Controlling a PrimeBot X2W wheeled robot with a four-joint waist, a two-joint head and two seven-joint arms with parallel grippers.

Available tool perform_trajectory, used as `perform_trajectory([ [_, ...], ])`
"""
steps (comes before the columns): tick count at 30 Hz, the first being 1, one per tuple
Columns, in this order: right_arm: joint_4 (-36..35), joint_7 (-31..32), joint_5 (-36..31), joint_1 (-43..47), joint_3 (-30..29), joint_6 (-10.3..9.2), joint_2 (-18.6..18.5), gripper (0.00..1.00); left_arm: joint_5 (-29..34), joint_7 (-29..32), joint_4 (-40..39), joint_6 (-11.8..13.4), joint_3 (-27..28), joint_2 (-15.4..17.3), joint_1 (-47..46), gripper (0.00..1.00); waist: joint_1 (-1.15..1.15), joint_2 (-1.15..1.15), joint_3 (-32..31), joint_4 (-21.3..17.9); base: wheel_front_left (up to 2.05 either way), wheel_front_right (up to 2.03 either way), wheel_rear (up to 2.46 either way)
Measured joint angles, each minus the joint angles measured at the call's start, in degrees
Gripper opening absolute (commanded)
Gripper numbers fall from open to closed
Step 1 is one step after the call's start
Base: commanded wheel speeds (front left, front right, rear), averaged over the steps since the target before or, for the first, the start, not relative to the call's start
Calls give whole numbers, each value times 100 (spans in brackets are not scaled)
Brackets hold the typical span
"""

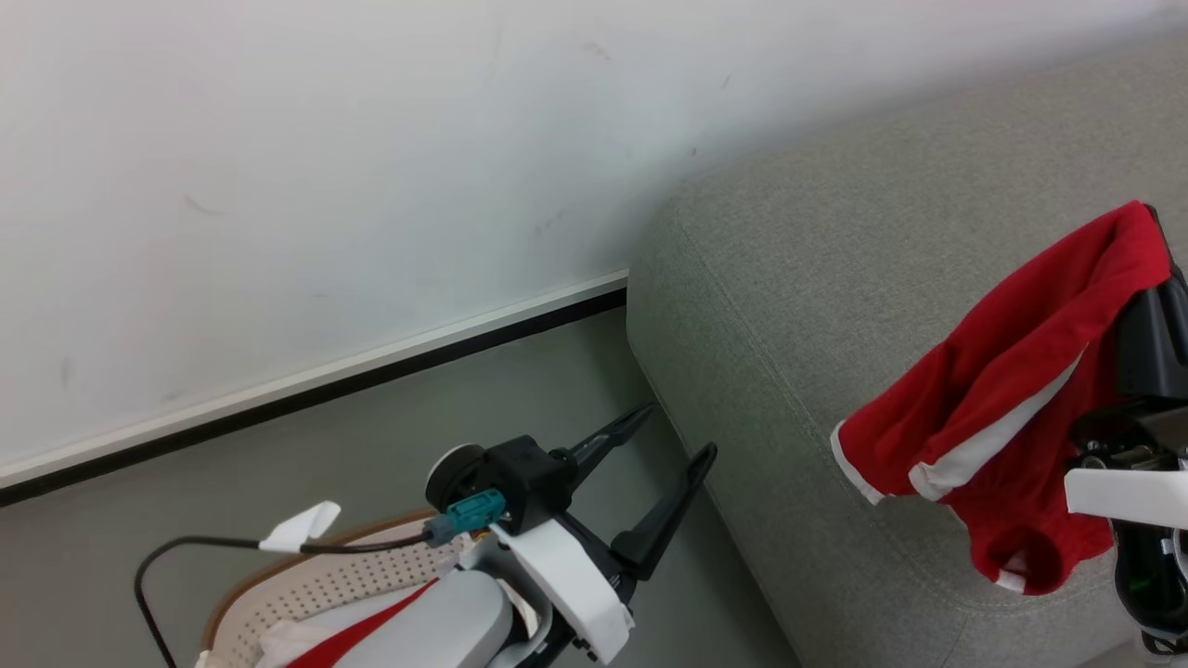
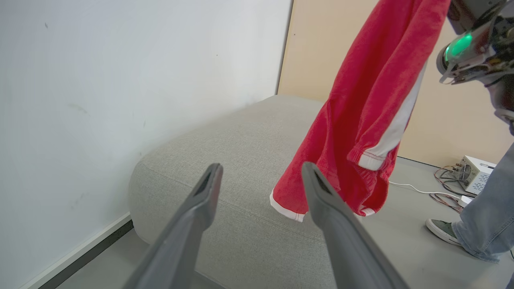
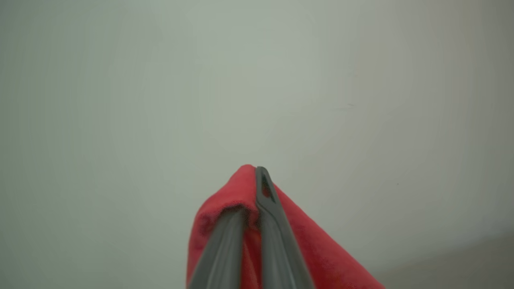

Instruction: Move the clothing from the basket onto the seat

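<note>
Red shorts (white-striped) are held clamped in the right gripper above the grey seat; the left gripper is spread wide, empty, between basket and seat.

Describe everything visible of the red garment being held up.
The red garment is soft knit fabric with a white side stripe and white hem trim. Pinched at one bunched fold by the shut right hand, it hangs limp and creased above the grey seat; whether its hem touches the cushion is unclear.
</note>
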Motion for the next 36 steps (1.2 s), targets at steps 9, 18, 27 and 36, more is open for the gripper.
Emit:
perform_trajectory([
  [9, 365, -1, 148, -802, -77, 0, -156, 0, 107, -18, 2, -55, -45, 5, -206, 100, 0, 0, 378, -50, 0, 0, 0],
  [18, 1177, -1, 523, -2185, -346, 0, -665, 0, 274, 210, -119, -77, -74, 152, -626, 100, 1, 0, 1106, 187, 0, 0, 0],
  [27, 2215, 0, 617, -3343, -706, 0, -1416, 0, 412, 422, -338, -66, -49, 323, -1084, 100, 2, 0, 2081, 566, 0, 0, 0],
  [36, 2898, -1, 424, -4352, -1591, 0, -1702, 0, 503, 535, -539, -9, -47, 345, -1399, 100, 1, 0, 2923, 936, 0, 0, 0],
])
